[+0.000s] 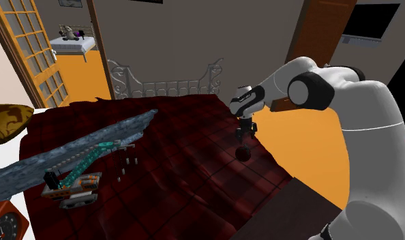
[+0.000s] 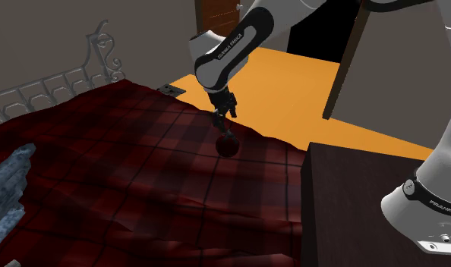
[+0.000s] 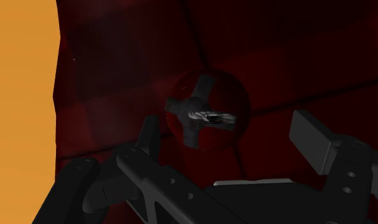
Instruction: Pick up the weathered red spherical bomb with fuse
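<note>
Bomb (image 2: 228, 144) on red plaid blanket (image 2: 140, 171), just below hand (image 2: 225, 116); hand released, fingers apart, not touching it.

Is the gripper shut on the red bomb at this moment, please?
No, in the wrist view the black fingers stand well apart, and the red bomb sits beyond the gap, not clasped.

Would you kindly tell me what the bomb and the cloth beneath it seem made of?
The bomb looks like dull, dark-red painted metal, though that is unsure; its fuse resembles pale twisted cord. The cloth seems soft woven fabric: plaid, with folds.
</note>
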